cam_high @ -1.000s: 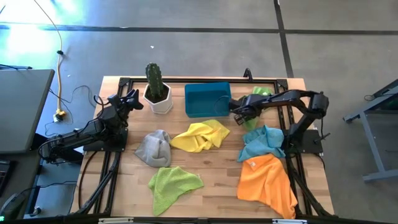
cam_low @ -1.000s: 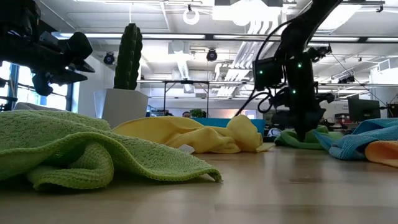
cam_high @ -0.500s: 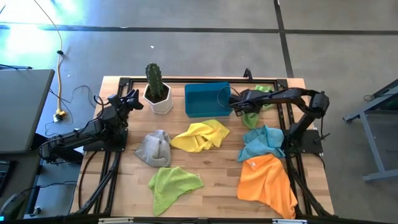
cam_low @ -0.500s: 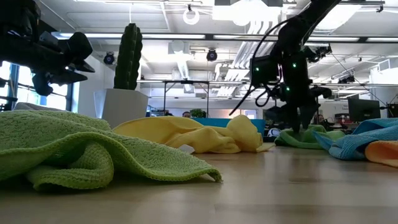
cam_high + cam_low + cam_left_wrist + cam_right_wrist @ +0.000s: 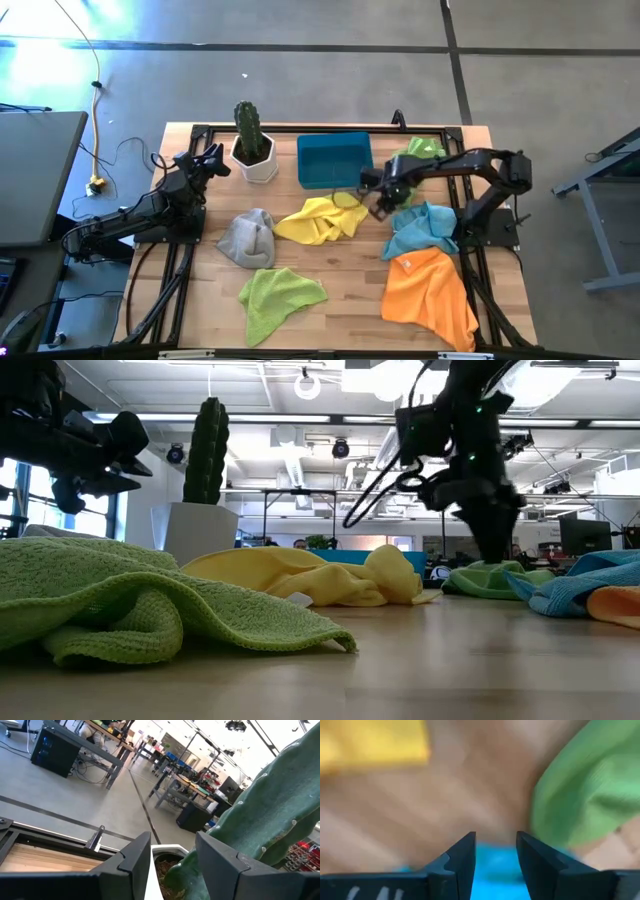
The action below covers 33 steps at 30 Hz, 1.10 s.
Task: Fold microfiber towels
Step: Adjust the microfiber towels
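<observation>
Right gripper (image 5: 372,200) hangs over bare wood at table centre-right, fingers (image 5: 462,857) apart, nothing between them. Around it: yellow towel (image 5: 322,218) at 8 o'clock, blue towel (image 5: 422,228) at 4, one green towel (image 5: 415,152) at 1 near the back edge, bin (image 5: 333,160) at 11. Orange towel (image 5: 430,288) lies touching the blue one on its near side. Grey towel (image 5: 248,238) sits left of yellow; second green towel (image 5: 278,296) at front centre. All crumpled. Left gripper (image 5: 212,160) waits at back left, fingers apart, empty, just beside the cactus (image 5: 247,128).
</observation>
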Available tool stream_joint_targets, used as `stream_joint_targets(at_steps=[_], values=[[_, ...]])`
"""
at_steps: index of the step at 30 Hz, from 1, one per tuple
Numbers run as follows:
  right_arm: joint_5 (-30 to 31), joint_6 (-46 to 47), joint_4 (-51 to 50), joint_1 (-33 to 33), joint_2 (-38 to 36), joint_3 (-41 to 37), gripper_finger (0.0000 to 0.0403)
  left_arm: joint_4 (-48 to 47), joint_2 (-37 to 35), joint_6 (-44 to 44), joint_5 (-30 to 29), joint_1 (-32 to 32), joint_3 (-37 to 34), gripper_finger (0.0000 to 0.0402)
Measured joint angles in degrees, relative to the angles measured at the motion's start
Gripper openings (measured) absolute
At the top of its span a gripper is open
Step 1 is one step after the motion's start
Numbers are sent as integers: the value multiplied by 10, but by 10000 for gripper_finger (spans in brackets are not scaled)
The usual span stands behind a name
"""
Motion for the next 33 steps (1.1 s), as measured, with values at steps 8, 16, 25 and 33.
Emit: stream_joint_targets(at_steps=[8, 16, 25, 33], values=[[-4, 73, 2, 104, 0, -53, 133, 0, 0, 0, 0, 0, 0, 147], [-3, 192, 64, 154, -4, -142, 133, 0, 0, 0, 0, 0, 0, 147], [183, 357, 38, 130, 0, -172, 133, 0, 0, 0, 0, 0, 0, 147], [229, 462, 9, 107, 1, -173, 133, 0, 0, 0, 0, 0, 0, 147]])
